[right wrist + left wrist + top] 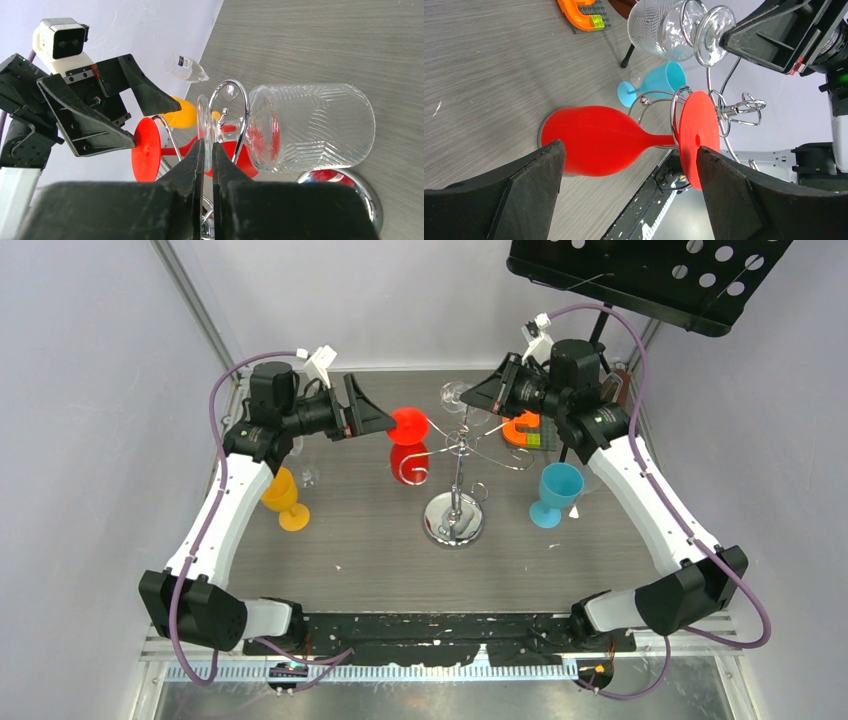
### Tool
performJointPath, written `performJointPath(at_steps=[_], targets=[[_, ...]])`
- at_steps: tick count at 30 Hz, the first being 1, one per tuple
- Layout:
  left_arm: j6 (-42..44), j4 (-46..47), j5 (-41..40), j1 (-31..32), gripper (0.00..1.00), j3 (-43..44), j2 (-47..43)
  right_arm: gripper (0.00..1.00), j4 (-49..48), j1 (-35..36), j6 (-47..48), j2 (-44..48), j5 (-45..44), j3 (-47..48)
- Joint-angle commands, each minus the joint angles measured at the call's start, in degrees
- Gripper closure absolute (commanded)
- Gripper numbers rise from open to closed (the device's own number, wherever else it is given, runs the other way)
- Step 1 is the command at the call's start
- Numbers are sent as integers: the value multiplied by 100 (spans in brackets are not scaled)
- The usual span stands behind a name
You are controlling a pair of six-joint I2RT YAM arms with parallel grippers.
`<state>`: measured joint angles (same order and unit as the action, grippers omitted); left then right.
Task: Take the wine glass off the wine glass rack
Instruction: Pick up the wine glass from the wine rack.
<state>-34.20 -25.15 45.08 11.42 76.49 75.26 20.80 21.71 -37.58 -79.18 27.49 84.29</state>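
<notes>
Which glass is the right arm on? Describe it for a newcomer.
Find the chrome rack mid-table. Of the two glasses hanging on it, it's the far one, its foot pinched by the right gripper. It's the clear glass with a ribbed bowl; the red glass is opaque.

A grey wood-grain counter (350, 550) is carrying a shiny chrome wire wine glass rack (453, 519), which is standing on its round mirrored base near the middle. A yellow-orange plastic goblet (284, 498) is standing upright to the rack's left and a turquoise plastic goblet (555, 494) to its right. An orange arch-shaped toy block (522, 428) is lying at the far right. A clear stemmed glass is standing upright at the far left.
</notes>
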Motion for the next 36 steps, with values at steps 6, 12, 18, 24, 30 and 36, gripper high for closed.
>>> performJointPath(at_steps=[6, 12, 18, 24, 30, 36], targets=[[54, 100, 167, -43, 0, 92, -43, 94, 1, 27, -620, -20, 174, 482], [35, 110, 188, -43, 0, 97, -62, 94, 117, 17, -735, -53, 375, 638], [31, 117, 203, -43, 0, 53, -112, 94, -30, 18, -959, -83, 608, 701], [49, 115, 233, -43, 0, 27, -126, 94, -8, 25, -1033, -232, 829, 959], [58, 99, 230, -43, 0, 8, -143, 94, 0, 56, -1097, -474, 977, 1221], [84, 70, 215, -43, 0, 20, -141, 94, -1, 78, -1106, -589, 1030, 1282]])
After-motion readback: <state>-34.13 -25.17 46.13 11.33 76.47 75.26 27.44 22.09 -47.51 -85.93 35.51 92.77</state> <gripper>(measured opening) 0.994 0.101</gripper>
